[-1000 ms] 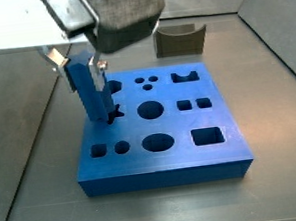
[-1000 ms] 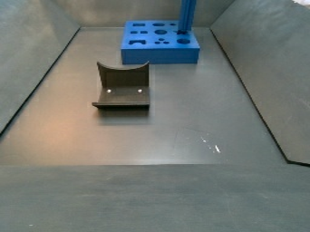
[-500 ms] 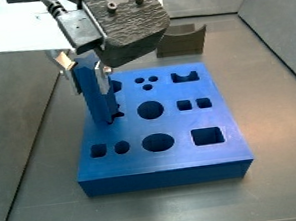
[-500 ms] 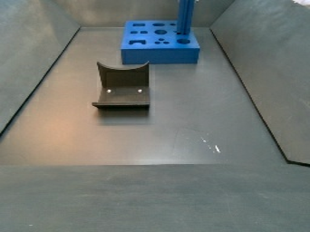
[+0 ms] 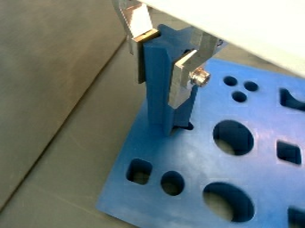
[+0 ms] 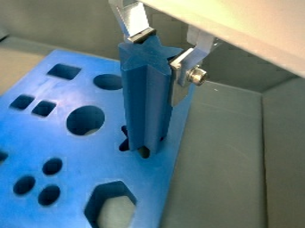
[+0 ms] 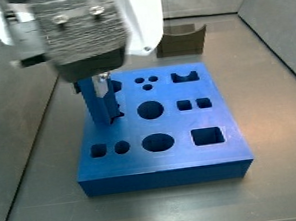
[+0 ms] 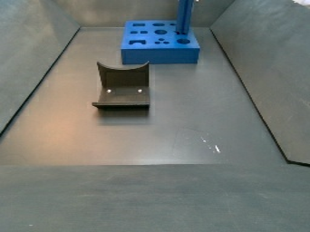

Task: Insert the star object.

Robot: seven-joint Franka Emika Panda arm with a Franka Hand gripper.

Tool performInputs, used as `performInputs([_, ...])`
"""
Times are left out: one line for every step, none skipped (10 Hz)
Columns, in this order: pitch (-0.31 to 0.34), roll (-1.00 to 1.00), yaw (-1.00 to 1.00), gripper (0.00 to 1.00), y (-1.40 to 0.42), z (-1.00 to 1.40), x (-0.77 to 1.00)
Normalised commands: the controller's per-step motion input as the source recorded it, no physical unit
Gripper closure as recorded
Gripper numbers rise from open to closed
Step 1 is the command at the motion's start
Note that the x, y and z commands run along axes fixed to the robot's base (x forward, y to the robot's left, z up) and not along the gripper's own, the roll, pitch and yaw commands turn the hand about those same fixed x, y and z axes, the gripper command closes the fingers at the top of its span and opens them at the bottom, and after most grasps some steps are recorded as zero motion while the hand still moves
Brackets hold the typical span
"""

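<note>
The star object [image 5: 158, 107], a tall slim blue peg, stands upright with its lower end on top of, not yet in, the star-shaped hole of the blue holed board [image 5: 244, 165]. It also shows in a wrist view [image 6: 143, 107] and in both side views [image 7: 99, 106] [image 8: 187, 18]. My gripper [image 5: 162, 69] is over the board's edge, its silver fingers [image 6: 183, 71] pressed on either side of the peg's top, shut on it. The gripper [image 7: 94, 84] hides the peg's upper part in a side view. In the other side view the gripper is out of frame.
The board [image 7: 166, 130] has several round, square and other shaped holes. A dark grey U-shaped block [image 7: 180, 40] stands behind the board, and shows nearer the camera in a side view [image 8: 121, 86]. Grey walls enclose the floor.
The gripper body has turned and come lower and larger in a side view, covering more of the peg. The peg's foot stays at the same spot on the board.
</note>
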Motion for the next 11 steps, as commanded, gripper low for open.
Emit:
performInputs([0.071, 0.03, -0.29, 1.00, 0.00, -0.24, 0.17])
performInputs([0.087, 0.08, -0.07, 1.00, 0.03, -0.16, 0.00])
performInputs([0.086, 0.08, -0.35, 1.00, 0.00, -0.19, 0.00])
performInputs([0.064, 0.03, -0.49, 1.00, 0.00, -0.19, 0.01])
performInputs([0.051, 0.01, -0.53, 1.00, 0.00, -0.19, 0.03])
performInputs([0.076, 0.07, -0.29, 1.00, 0.00, -0.19, 0.00])
performInputs([0.053, 0.11, -0.05, 1.00, 0.06, -0.24, 0.00])
performInputs([0.046, 0.15, 0.00, 1.00, 0.09, -0.29, 0.00])
performInputs([0.060, 0.15, 0.00, 1.00, 0.06, -0.33, 0.06])
performInputs([0.114, 0.15, 0.00, 1.00, 0.03, -0.37, 0.28])
performInputs([0.126, 0.15, -0.02, 1.00, 0.03, -0.38, 0.30])
